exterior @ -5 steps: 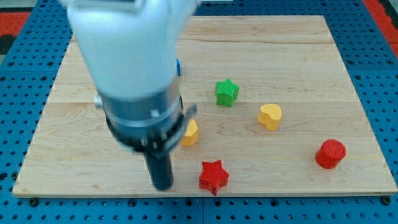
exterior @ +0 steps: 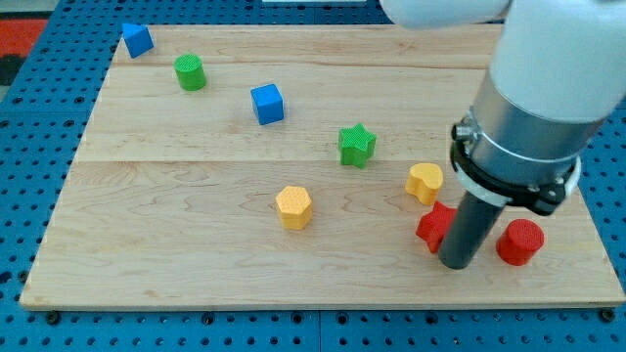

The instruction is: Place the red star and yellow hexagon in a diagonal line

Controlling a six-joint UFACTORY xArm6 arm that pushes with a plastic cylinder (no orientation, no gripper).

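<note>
The red star (exterior: 431,226) lies at the lower right of the wooden board (exterior: 176,235), partly hidden behind the rod. My tip (exterior: 455,263) rests on the board just right of the star, touching or nearly touching it, between it and the red cylinder (exterior: 519,242). The yellow hexagon (exterior: 293,207) lies well to the left of the star, near the board's middle.
A yellow heart (exterior: 424,182) sits just above the red star. A green star (exterior: 356,145) is above the middle. A blue cube (exterior: 266,104), a green cylinder (exterior: 190,72) and another blue block (exterior: 137,39) lie toward the top left.
The arm swung from the lower left to the lower right. The red star moved right, from below the hexagon to beside the red cylinder. The top-left blocks are now uncovered.
</note>
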